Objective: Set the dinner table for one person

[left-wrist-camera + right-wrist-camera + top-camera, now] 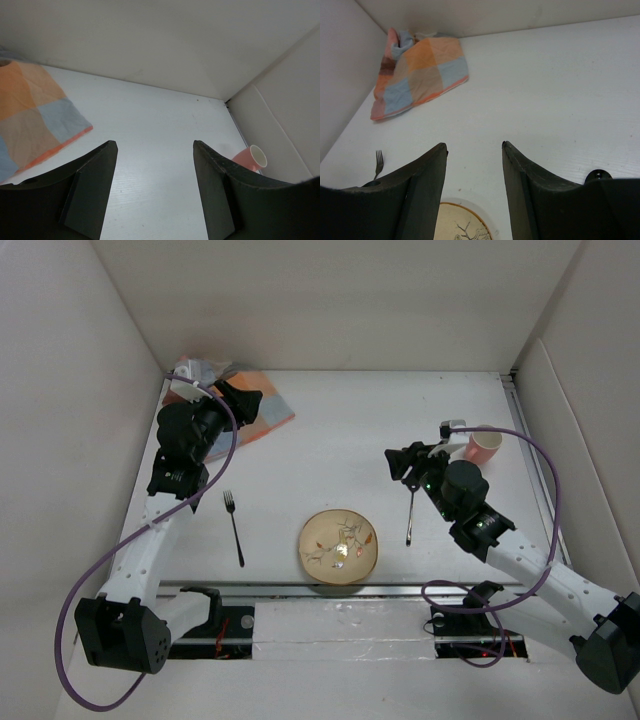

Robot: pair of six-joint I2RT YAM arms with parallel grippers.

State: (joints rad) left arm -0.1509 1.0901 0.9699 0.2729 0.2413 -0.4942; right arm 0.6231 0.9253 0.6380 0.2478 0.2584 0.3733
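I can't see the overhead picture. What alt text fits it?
A white table holds a plate, with a fork to its left and another utensil to its right. The left arm reaches over a checked cloth; the right arm is near a pink cup.

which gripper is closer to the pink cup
Right. The right gripper hovers just left of the pink cup; the left gripper is across the table, by the checked cloth.

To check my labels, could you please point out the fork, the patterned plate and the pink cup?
fork [235,530], top external view, middle of its handle.
patterned plate [322,532], top external view, bare surface left of centre.
pink cup [484,447], top external view, its open top.
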